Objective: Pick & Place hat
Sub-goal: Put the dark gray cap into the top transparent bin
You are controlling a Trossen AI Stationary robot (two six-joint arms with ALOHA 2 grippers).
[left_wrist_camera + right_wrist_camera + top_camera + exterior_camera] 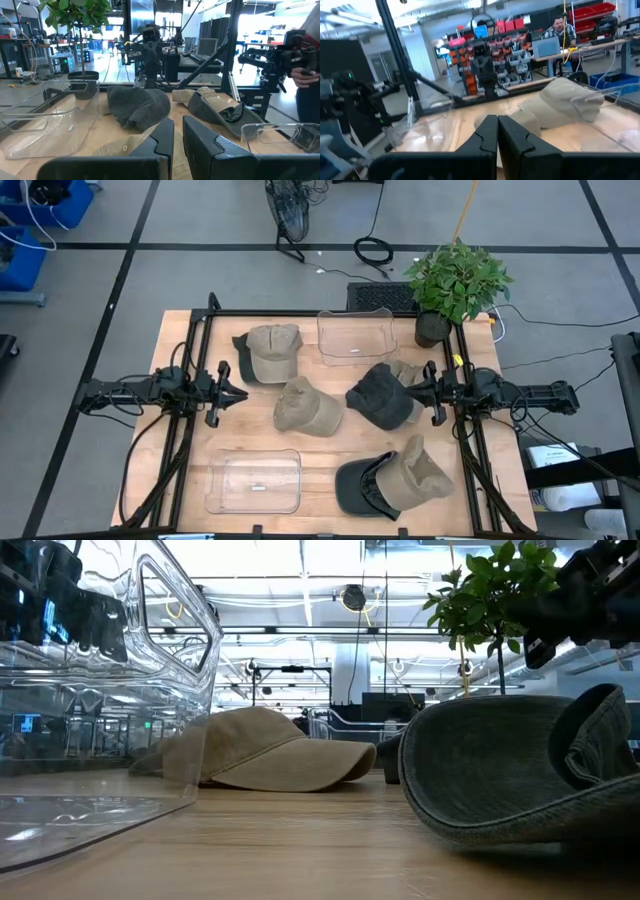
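Several caps lie on the wooden table. A tan cap over a dark cap [268, 352] sits toward the far side. A plain tan cap [308, 408] is in the middle, and a dark grey cap [385, 395] [140, 105] is right of it. A tan cap with a dark brim [400, 480] [520, 770] is near the front. My left gripper [228, 390] [178, 140] hovers left of the middle cap, slightly open. My right gripper [428, 390] [497, 132] hangs just right of the grey cap, raised and shut. Neither touches a cap.
One clear plastic bin [355, 335] stands at the far middle and another [253, 480] [100, 690] at the near left. A potted plant [455, 280] stands at the far right corner. A black frame [200, 330] borders the table. People show in the room behind [560, 25].
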